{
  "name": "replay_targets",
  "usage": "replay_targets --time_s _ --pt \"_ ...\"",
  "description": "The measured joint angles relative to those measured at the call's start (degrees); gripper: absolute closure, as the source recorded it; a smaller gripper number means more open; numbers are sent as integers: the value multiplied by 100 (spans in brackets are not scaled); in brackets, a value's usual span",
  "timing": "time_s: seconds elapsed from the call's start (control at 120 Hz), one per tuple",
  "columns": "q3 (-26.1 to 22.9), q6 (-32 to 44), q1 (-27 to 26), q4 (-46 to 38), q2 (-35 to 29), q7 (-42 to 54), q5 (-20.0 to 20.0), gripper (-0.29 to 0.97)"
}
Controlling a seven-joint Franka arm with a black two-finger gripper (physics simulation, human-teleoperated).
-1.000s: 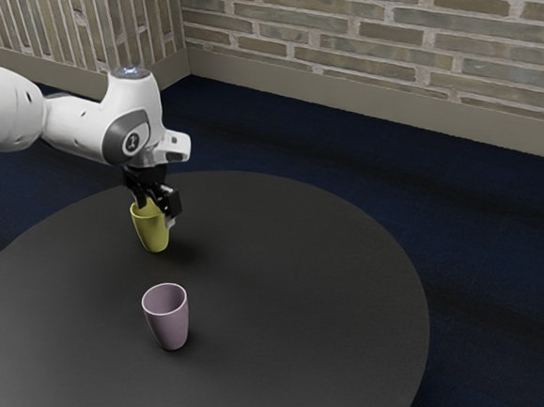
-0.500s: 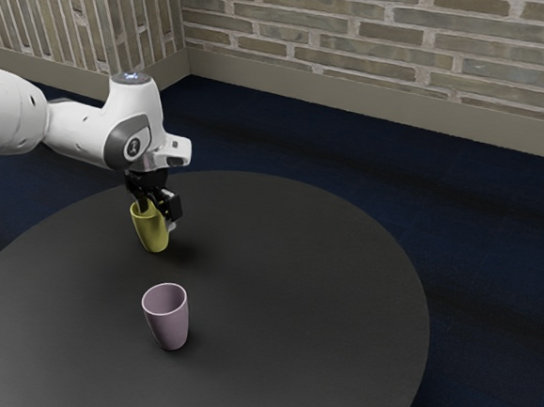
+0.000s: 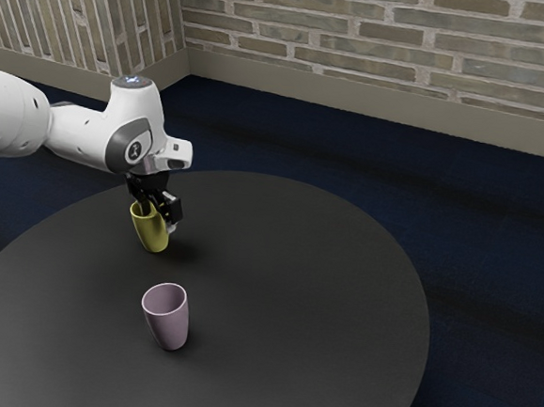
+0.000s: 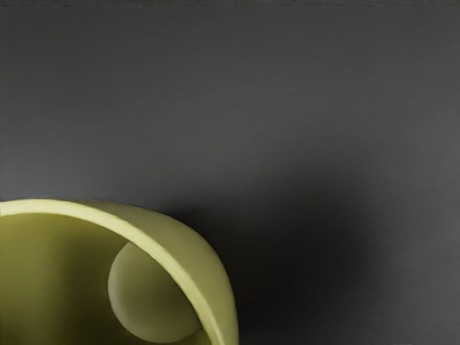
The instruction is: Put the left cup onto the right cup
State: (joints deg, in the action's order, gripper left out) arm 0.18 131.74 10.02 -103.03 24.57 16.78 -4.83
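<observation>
Hardly moved, claw (image 3: 149,215) pinches yellow cup (image 3: 153,237) by its rim.

The upright yellow-green cup (image 3: 151,230) is apart from the upright mauve cup (image 3: 165,315).

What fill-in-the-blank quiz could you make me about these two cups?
The cup gripped by the pincer is coloured ____. The purple cup stands free with its opening facing ____. The dark table under both is ____ in shape.
Missing words: yellow; up; round.
</observation>
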Motion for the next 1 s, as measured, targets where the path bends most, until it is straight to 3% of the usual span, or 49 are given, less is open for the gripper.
replay_targets --time_s 0.517,1.0 --pt "0 38 -5 0 0 13 -6 13" --pt "0 75 0 0 71 18 2 24"
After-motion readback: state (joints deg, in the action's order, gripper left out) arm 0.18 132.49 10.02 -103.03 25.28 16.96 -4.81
